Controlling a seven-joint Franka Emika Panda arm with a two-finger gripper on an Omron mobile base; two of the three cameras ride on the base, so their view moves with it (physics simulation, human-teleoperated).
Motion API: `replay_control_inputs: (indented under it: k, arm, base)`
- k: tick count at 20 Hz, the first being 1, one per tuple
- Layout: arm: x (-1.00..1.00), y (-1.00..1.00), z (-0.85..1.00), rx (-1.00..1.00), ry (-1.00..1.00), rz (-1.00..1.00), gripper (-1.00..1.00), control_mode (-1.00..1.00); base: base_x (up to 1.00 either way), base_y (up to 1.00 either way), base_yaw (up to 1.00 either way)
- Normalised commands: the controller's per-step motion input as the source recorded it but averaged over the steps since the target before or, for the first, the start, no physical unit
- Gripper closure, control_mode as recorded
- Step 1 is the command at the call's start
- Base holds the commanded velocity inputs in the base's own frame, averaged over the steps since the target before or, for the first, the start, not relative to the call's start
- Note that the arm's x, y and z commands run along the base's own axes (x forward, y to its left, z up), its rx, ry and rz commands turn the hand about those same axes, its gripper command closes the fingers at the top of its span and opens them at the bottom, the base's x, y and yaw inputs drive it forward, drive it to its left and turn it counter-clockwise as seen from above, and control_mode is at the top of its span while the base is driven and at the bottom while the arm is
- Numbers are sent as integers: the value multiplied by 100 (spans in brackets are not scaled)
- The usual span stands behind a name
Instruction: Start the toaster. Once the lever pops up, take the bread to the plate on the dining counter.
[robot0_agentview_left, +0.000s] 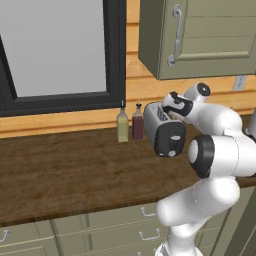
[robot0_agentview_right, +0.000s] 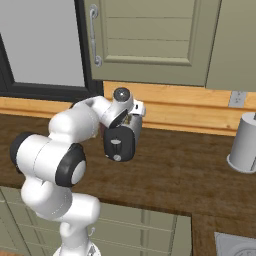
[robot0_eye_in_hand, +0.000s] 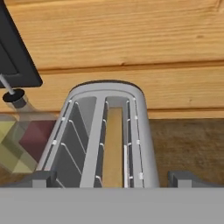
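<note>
The toaster (robot0_agentview_left: 164, 131) stands on the dark wood counter by the wall, its black end face (robot0_agentview_right: 119, 143) turned towards me. In the hand view I look down on its silver slotted top (robot0_eye_in_hand: 94, 144). A pale tan slice of bread (robot0_eye_in_hand: 114, 148) sits deep in the right slot, and the left slot is bare. My gripper (robot0_eye_in_hand: 112, 179) hovers just above the toaster's near end (robot0_agentview_left: 172, 107). It is open, with one fingertip (robot0_eye_in_hand: 39, 178) on each side of the top and nothing between them. The plate and the dining counter are out of view.
Two slim bottles, olive (robot0_agentview_left: 122, 126) and maroon (robot0_agentview_left: 138, 124), stand just left of the toaster. An olive wall cabinet (robot0_agentview_left: 200, 35) hangs overhead. A paper towel roll on a holder stands far right, and a sink corner (robot0_agentview_right: 237, 245) shows at the lower right. A dark-framed window (robot0_agentview_left: 60, 55) is on the left.
</note>
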Motion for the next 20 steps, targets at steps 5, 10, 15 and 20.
replay_control_inputs:
  k: [5, 10, 15, 20]
  arm:
    - [11, 0, -14, 0, -3, 0, -100, -100]
    - [0, 0, -12, 0, -4, 0, -100, -100]
    - [2, 0, -12, -1, -2, 0, -100, -100]
    - [0, 0, -2, 0, -1, 0, -100, -100]
  base:
    - [0, 0, 0]
    - [0, 0, 0]
    - [0, 0, 0]
    - [0, 0, 0]
